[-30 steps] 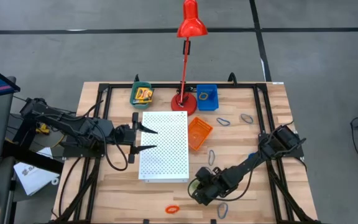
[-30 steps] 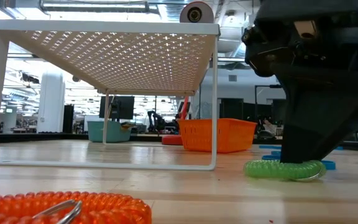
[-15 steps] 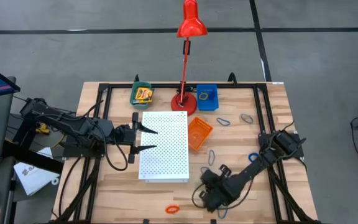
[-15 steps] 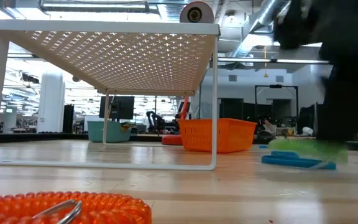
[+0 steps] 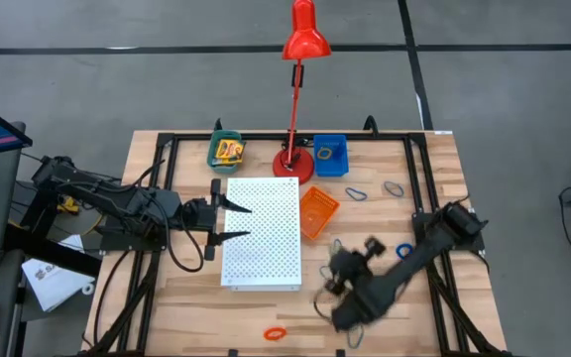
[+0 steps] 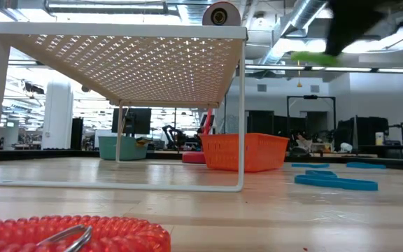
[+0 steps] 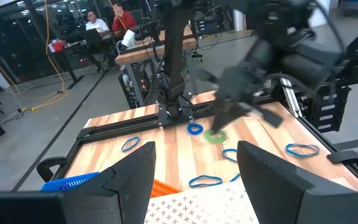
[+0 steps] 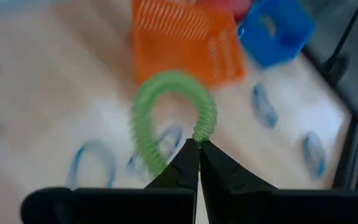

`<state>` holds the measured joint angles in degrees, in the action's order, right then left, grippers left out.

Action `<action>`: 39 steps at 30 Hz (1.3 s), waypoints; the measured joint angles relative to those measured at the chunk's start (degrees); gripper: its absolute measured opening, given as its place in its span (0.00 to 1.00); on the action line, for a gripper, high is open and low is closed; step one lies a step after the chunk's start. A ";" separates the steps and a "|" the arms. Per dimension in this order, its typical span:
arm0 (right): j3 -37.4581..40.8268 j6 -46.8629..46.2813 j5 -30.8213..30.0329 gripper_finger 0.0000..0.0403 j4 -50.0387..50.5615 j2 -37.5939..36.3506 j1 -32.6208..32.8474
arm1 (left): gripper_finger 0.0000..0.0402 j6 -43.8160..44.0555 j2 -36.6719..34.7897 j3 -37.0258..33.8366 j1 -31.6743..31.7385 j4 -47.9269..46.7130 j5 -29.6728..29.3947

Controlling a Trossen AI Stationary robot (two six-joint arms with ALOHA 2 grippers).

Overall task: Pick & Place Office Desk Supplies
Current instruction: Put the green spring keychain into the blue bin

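Observation:
My right gripper [image 8: 197, 149] is shut on a green coiled loop [image 8: 166, 115], held in the air over the table's near right part. The left wrist view shows that loop [image 7: 215, 137] below the blurred right gripper [image 7: 229, 115]. It is a green streak [image 6: 313, 59] high in the low view. Yellow printed boxes lie in the green bin [image 5: 226, 151]. My left gripper [image 5: 234, 223] stands open and holds nothing at the left edge of the white perforated board [image 5: 263, 233]. My right gripper pinches one spot of the green loop's coil [image 8: 200, 132] between its two fingertips. The fingers slant downward. The rest of the ring stands out beyond the fingertips, and the whole loop is lifted clear of the table.
The orange bin [image 5: 317, 211] sits right of the board. The blue bin [image 5: 330, 154] and the red lamp's base [image 5: 292, 164] stand at the far edge. Blue and grey loops [image 5: 355, 193] [image 5: 394, 187] [image 5: 404, 251] lie on the right, and an orange loop [image 5: 275, 333] lies near the front edge.
My right gripper has risen from the table with the green loop and tipped from pointing steeply down to a shallower slant, drifting toward the orange bin. The loop, which lay on the wood, now hangs clear high above it.

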<state>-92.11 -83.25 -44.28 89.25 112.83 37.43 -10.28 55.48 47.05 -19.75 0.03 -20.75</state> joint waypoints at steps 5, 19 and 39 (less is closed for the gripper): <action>5.23 11.34 -5.55 0.00 -1.63 -8.78 -9.65 | 0.54 0.02 0.00 0.00 -0.08 -0.01 0.01; 29.17 57.75 14.50 0.00 -51.96 -34.50 -50.36 | 0.54 -0.11 0.00 0.00 -0.17 -1.16 0.00; 30.90 69.83 38.54 0.00 -65.71 -14.09 -73.61 | 0.54 -0.20 0.02 0.00 -0.15 -1.14 -0.02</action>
<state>-61.21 -13.41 -5.74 23.53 98.74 -36.18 -10.48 55.51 47.05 -19.90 -1.10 -20.78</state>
